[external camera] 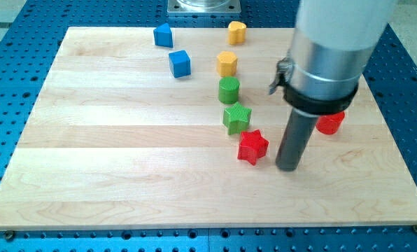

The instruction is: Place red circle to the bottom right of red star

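- Across nearly the whole view you have the pale wooden board (124, 161), lying on a blue perforated table (411, 105).
- Over the view's upper right hangs the arm's wide silver and black cylinder (331, 56), and it hides part of the board from you.
- From it drops the dark rod, and my tip (287, 169) rests on the wood just to the right of the red star block (252, 146), with a narrow gap between them. You have no jaws to report (this rig ends in the bare rod, nothing that opens or closes).
- Partly hidden behind the cylinder, the red circle block (330, 123) sits to the right of the rod and a little nearer the view's top than the star. So it is right of the star, but not yet below it.
- Close to the star's upper left stands a green ribbed star block (236, 117), with a green round block (229, 89) above it.
- Farther up sit an orange hexagonal block (227, 63) and an orange block (236, 32) of unclear shape; two blue blocks (180, 63) (163, 34) lie well apart to the left.
- Your main risk, as I judge it: the tip stands between star and circle, so any leftward drift knocks the star into the green one and shifts your reference.
- A second risk: pushing the round block off-centre would let it slide sideways off the rod.
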Available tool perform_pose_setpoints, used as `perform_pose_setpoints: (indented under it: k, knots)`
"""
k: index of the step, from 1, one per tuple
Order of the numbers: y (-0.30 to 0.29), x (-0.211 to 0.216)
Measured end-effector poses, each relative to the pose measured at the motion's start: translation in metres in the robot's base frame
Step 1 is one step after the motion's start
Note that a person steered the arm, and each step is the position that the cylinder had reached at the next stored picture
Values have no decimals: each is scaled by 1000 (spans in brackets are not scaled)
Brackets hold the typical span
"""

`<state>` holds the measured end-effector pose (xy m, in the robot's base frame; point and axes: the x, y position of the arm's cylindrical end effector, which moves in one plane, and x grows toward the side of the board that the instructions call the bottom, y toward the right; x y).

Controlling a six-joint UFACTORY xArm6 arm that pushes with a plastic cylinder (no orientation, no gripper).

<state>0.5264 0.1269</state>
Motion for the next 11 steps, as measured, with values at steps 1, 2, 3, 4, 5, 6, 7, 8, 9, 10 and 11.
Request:
perform_pose_setpoints:
  k: [1,2,3,4,5,6,7,8,9,10,11]
  knots:
    - [-15,-8]
    - [-24,6]
    - [-25,6]
    - [23,6]
    - [113,-32]
    - [144,-97]
    - [93,-87]
    - [55,-31]
    - [69,-36]
    - [60,-44]
    - [55,-52]
